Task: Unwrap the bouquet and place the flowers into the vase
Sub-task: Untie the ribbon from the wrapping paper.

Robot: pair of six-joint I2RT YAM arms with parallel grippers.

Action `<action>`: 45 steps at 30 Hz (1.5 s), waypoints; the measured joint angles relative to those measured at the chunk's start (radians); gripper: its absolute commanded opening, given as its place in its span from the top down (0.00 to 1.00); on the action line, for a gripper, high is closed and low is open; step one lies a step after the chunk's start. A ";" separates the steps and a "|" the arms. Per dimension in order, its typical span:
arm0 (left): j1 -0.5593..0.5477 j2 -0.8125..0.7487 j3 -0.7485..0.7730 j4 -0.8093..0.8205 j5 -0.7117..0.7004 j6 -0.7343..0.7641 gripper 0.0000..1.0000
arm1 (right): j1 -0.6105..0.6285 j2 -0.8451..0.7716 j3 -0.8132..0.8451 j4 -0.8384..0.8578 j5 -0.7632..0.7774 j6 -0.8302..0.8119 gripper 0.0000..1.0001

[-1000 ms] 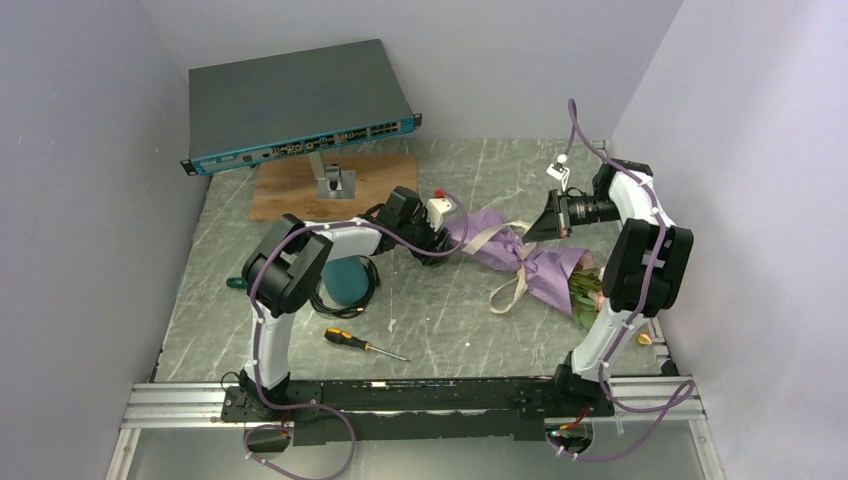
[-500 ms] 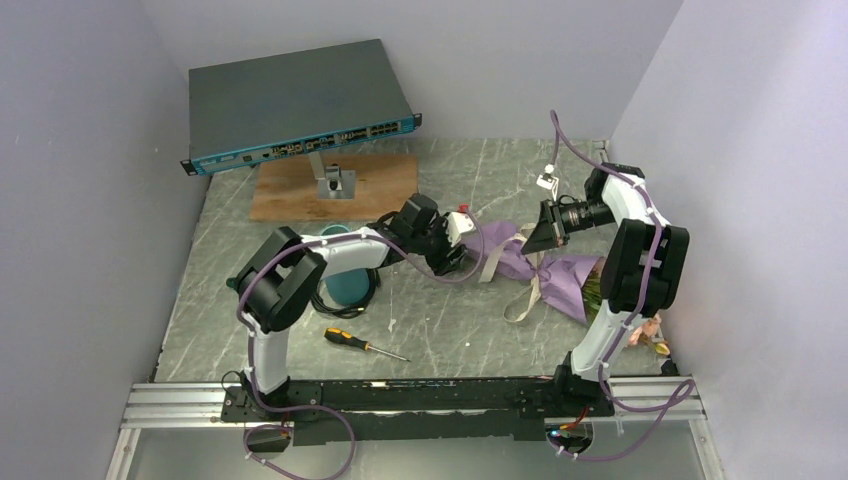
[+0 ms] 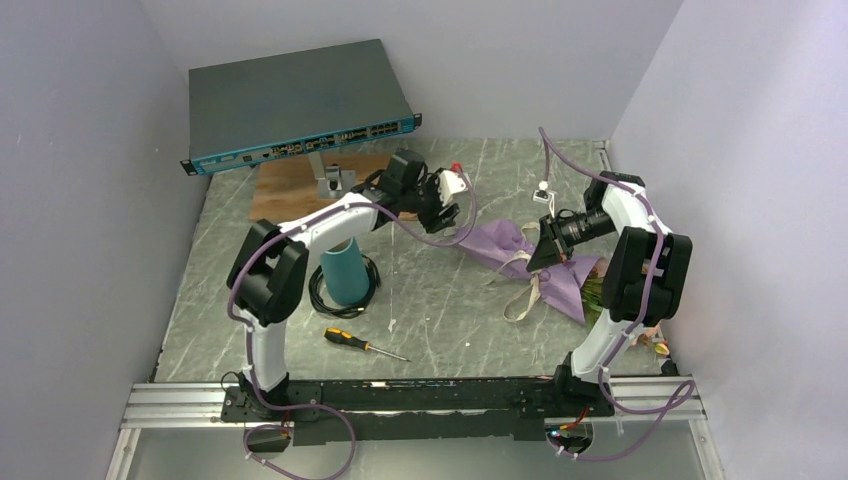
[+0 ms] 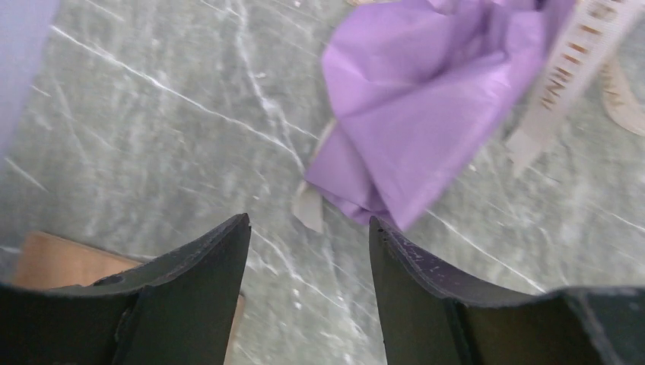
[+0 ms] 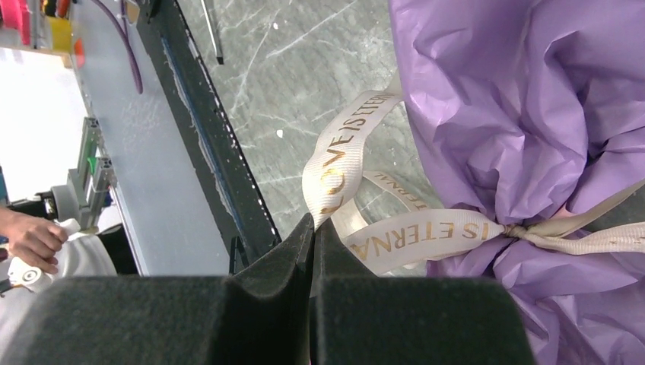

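One worry from above: the cone-shaped bouquet in purple crinkly paper [image 3: 500, 243] lies loose on the right, well apart from the small teal cylinder vase [image 3: 343, 276]. Left wrist: the left gripper [image 4: 308, 228] hangs wide and empty, short of the paper. Right wrist: the right gripper [image 5: 313, 226] pinches the cream printed ribbon [image 5: 426, 233], so a pull might drag the bundle rather than loosen the knot [image 5: 511, 230]

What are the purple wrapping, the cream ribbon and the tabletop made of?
Purple wrapping: likely thin tissue paper, matte, softly crinkled and folded.
Cream ribbon: woven fabric, seemingly grosgrain, ribbed, with gold printed letters.
Tabletop: looks like grey marble with white veins, possibly only a printed surface.
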 measured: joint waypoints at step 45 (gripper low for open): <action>-0.181 -0.097 -0.134 -0.027 0.217 -0.002 0.36 | 0.333 -0.043 -0.042 0.243 -0.103 0.192 0.98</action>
